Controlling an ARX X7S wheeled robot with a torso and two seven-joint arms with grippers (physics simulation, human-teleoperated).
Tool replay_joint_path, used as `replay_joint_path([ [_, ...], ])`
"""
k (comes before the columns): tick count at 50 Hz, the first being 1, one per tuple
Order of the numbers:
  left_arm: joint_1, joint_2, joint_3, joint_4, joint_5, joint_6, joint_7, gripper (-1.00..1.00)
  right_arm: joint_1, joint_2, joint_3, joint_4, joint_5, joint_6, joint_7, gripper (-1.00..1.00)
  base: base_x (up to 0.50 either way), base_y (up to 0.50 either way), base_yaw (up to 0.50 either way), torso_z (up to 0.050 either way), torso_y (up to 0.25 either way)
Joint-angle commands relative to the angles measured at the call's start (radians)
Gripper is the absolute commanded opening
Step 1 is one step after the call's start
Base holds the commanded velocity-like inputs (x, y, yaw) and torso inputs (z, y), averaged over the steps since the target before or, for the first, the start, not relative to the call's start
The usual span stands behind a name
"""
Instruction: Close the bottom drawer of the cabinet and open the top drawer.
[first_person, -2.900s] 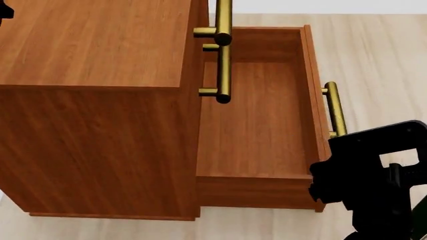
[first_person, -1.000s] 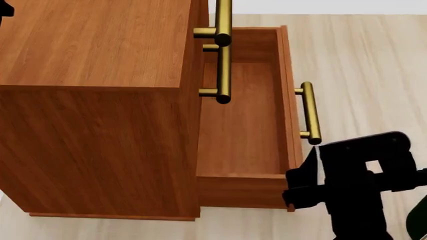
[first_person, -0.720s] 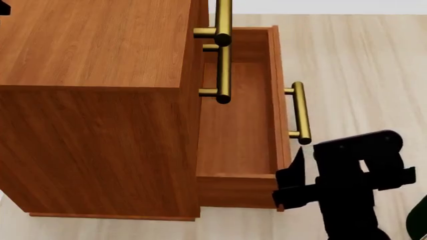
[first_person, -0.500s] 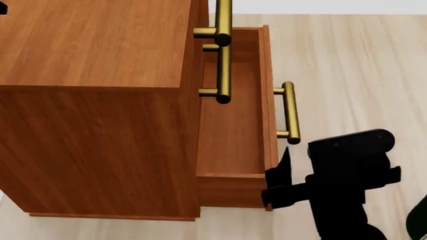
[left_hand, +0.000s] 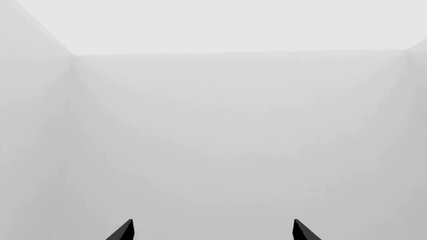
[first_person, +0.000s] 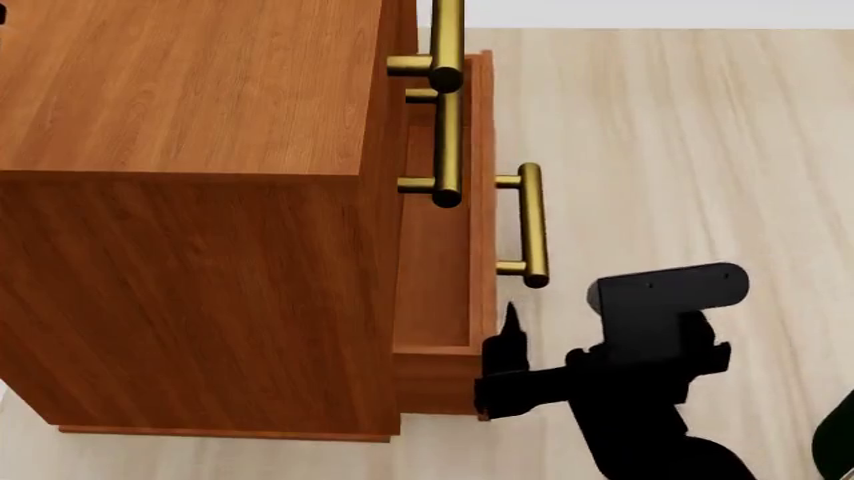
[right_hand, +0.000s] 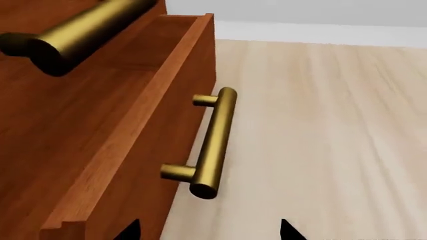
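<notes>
At nine o'clock in the head view, the cabinet (first_person: 187, 200) is filling most of the frame, its flat wood-grain top and near side both showing. The bottom drawer (first_person: 454, 270) is standing out from the cabinet's front by only a narrow strip, a thin slice of its interior showing behind its front panel. Its brass bar handle (first_person: 531, 225) is sitting at three o'clock from that panel. The handles of the upper drawers are stacking up toward twelve o'clock: the middle drawer's handle (first_person: 447, 145) is lying just above the open strip, and the top drawer's handle (first_person: 446, 40) is sitting above that, with the top drawer itself flush in the cabinet.

The right gripper (first_person: 507, 365) is sitting at five o'clock, one black fingertip pointing up right beside the drawer front's near corner; whether it is touching the wood cannot be told. In the right wrist view, its two finger tips are showing well apart with nothing between them, the brass handle (right_hand: 212, 145) ahead of them.

The left gripper (left_hand: 212, 231) is facing pale blank walls, its two tips spread wide and holding nothing.

The pale wooden floor (first_person: 694, 150) is stretching toward two o'clock.
</notes>
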Motion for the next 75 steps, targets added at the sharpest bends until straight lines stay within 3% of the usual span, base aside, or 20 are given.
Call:
replay_joint_path([
  [1,-0.006,-0.004,0.002,-0.001,-0.001,0.0,-0.004,1.0,-0.001,-0.035,0.011,0.082,0.057,0.007,-0.047,1.0,0.0,0.0,0.0,0.0,0.0],
  [61,-0.019,-0.035,-0.011,0.021,-0.027,-0.019,-0.026,1.0,0.191,-0.192,-0.059,0.476,0.165,-0.046,-0.311,1.0,0.0,0.0,0.0,0.0,-0.001],
  [75,-0.024,-0.034,-0.004,0.011,-0.027,-0.009,-0.027,1.0,0.174,-0.177,-0.061,0.429,0.182,-0.03,-0.298,1.0,0.0,0.01,0.01,0.0,-0.003],
])
